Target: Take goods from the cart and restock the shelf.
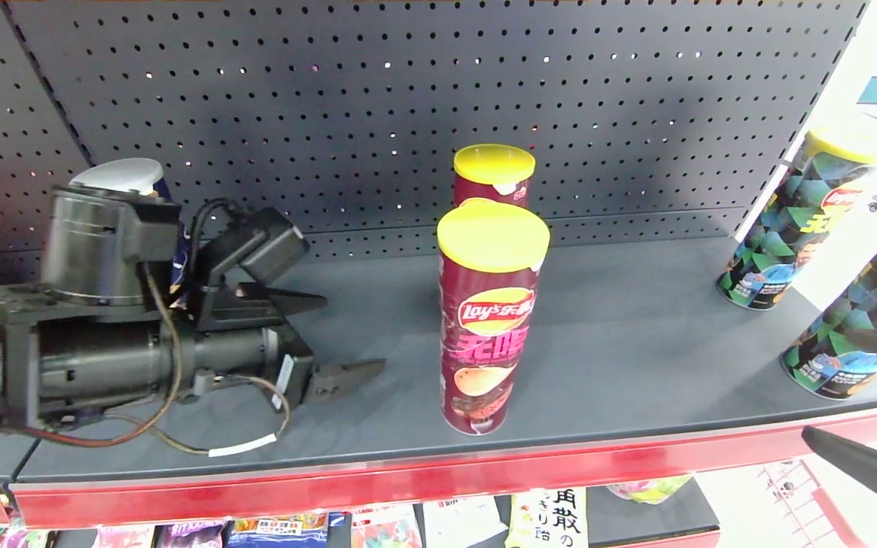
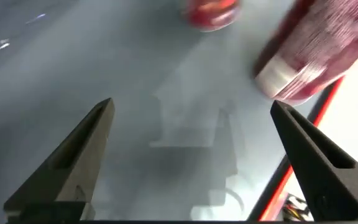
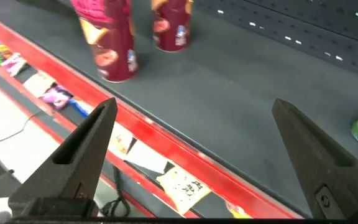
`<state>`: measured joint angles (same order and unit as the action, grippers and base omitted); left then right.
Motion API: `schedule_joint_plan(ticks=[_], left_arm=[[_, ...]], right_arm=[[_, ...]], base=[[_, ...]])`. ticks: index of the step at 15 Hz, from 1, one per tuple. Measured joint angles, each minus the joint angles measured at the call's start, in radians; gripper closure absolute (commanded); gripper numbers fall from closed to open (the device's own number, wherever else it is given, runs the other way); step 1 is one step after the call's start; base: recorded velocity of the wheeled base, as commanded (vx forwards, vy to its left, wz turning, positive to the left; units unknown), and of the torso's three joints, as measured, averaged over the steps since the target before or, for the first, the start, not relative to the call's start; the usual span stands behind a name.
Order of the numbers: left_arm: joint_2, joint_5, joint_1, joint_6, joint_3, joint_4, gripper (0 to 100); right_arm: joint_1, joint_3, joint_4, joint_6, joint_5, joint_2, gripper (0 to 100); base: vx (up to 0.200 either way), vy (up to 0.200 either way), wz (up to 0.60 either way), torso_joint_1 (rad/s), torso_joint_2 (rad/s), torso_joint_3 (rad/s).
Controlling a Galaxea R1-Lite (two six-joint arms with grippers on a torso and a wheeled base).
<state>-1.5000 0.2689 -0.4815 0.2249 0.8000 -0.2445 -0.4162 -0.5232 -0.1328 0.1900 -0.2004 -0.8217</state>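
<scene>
Dark pegboard (image 1: pixel 408 91) behind grey shelf deck (image 1: pixel 621 335), head view: two maroon chip cans (image 1: pixel 488 327) at centre, patterned cans (image 1: pixel 789 228) at 3 o'clock, left gripper (image 1: pixel 353 333) at 9, jaws apart, empty, left wrist view: jaws spread over deck, right wrist view: right gripper (image 3: pixel 194 102) jaws apart, empty

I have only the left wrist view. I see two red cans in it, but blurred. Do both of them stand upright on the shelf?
Observer: Yes. In the head view the front red can and the back red can both stand upright on the shelf, one right behind the other, each with a yellow lid on.
Operator: Thank you. Do other goods stand on this shelf?
Observer: Yes. At its right end stand the far patterned can and, closer to the front edge, the near patterned can, both blue-green.
</scene>
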Motion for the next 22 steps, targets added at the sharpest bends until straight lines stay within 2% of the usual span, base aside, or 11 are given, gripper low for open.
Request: schedule_joint_plan(ticks=[1,4,6,8,9,10,12,22], left_arm=[[0.059,-0.03,0.026,0.001,-0.023,0.021,0],[0.321,-0.172,0.083,0.011,-0.095,0.143,0],[0.491,-0.241,0.127,0.003,-0.148,0.214,0],[0.619,-0.275,0.244,-0.001,-0.185,0.257,0],[0.659,-0.287,0.293,0.001,-0.19,0.27,0],[0.69,-0.29,0.322,0.001,-0.191,0.273,0],[0.733,-0.291,0.345,0.002,-0.195,0.274,0],[0.795,-0.292,0.353,-0.004,-0.231,0.276,0]], right_arm=[[0.037,0.013,0.0,0.0,0.01,0.019,0],[0.196,0.059,0.001,0.0,0.025,0.076,0],[0.291,0.083,0.0,-0.002,0.024,0.097,0],[0.376,0.1,-0.003,-0.027,0.024,0.105,0],[0.39,0.107,-0.003,-0.032,0.024,0.111,0],[0.398,0.111,-0.005,-0.033,0.025,0.119,0],[0.404,0.118,-0.005,-0.033,0.026,0.131,0],[0.406,0.197,-0.002,-0.029,0.029,0.209,0]], base=[[0.0,0.0,0.0,0.0,0.0,0.0],[0.0,0.0,0.0,0.0,0.0,0.0],[0.0,0.0,0.0,0.0,0.0,0.0],[0.0,0.0,0.0,0.0,0.0,0.0],[0.0,0.0,0.0,0.0,0.0,0.0],[0.0,0.0,0.0,0.0,0.0,0.0],[0.0,0.0,0.0,0.0,0.0,0.0],[-0.2,0.0,0.0,-0.001,0.01,0.003]])
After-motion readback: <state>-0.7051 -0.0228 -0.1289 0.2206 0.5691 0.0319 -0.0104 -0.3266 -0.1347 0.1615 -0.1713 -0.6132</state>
